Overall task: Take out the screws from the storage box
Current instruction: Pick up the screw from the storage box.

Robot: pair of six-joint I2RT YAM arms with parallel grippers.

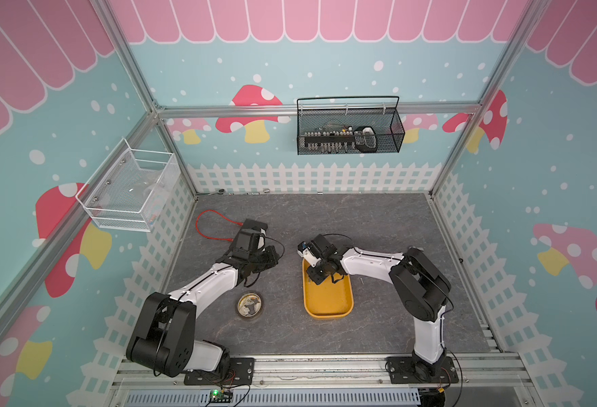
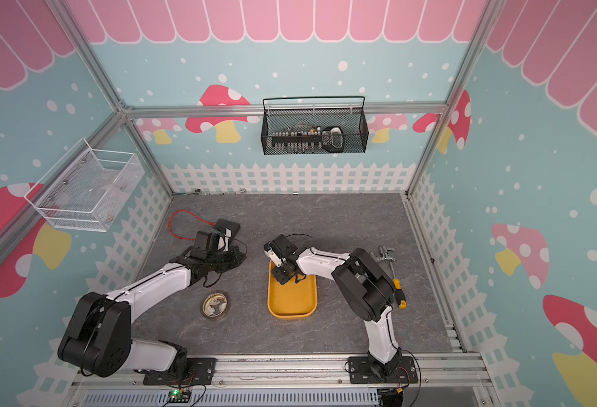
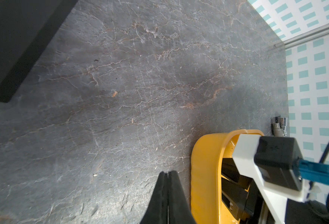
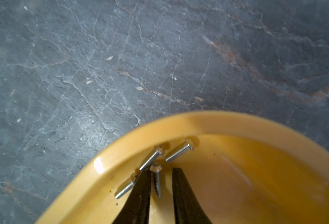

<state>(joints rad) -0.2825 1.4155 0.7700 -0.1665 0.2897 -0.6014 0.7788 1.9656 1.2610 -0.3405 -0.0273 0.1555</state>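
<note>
The yellow-orange storage box (image 1: pixel 328 299) (image 2: pixel 291 299) sits mid-table. My right gripper (image 4: pixel 160 170) reaches down into its far end, seen in both top views (image 1: pixel 313 278) (image 2: pixel 279 276). Its jaws stand open with a gap. One screw (image 4: pixel 157 180) lies on the box floor between the fingers, close to one finger. Three more screws (image 4: pixel 152 157) (image 4: pixel 179 152) (image 4: pixel 124 189) lie against the box's rounded wall (image 4: pixel 237 126). My left gripper (image 3: pixel 167 172) (image 1: pixel 270 259) is shut on nothing, low over the bare table beside the box (image 3: pixel 204 174). A tiny silver bit (image 1: pixel 361 281) lies just right of the box.
A round tin (image 1: pixel 250 306) lies left of the box. A red cable (image 1: pixel 212 225) loops at the back left. A yellow-handled screwdriver (image 2: pixel 399 292) and a metal fitting (image 2: pixel 383 255) lie right of the right arm. A black wire basket (image 1: pixel 350 130) and a white mesh basket (image 1: pixel 128 190) hang on the walls.
</note>
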